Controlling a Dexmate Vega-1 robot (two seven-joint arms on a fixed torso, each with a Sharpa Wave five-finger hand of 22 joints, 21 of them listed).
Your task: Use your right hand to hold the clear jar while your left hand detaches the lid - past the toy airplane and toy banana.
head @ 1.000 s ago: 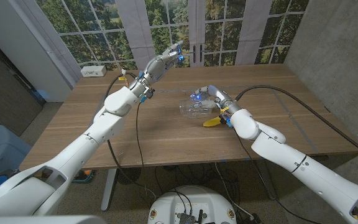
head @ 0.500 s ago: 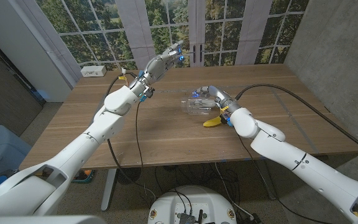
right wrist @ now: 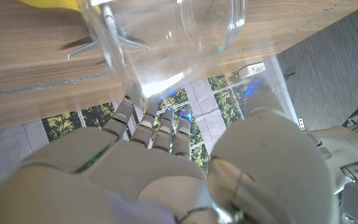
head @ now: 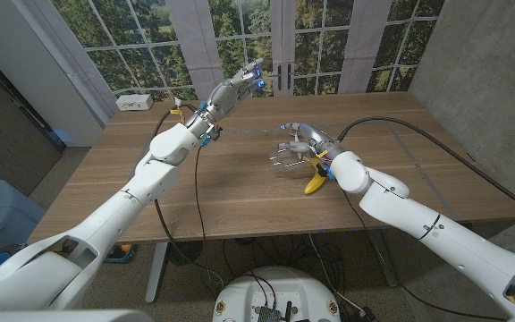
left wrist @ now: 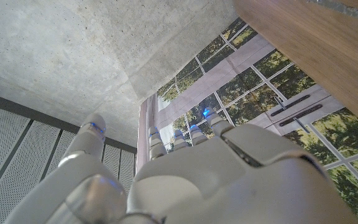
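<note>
clear jar (head: 286, 155) released, right hand (head: 299, 143) open above the bench (head: 222, 192), beside toy banana (head: 315, 184); left hand (head: 238, 85) raised, fingers apart, holding nothing.

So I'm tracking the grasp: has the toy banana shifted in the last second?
Yes. The toy banana has swung from lying crosswise to pointing toward the table's near edge.

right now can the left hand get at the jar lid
Probably yes, though not without a move. The left hand is raised over the table's far edge, well apart from the jar that the right hand has released. The wood between them looks bare. I cannot make out the lid itself.
</note>
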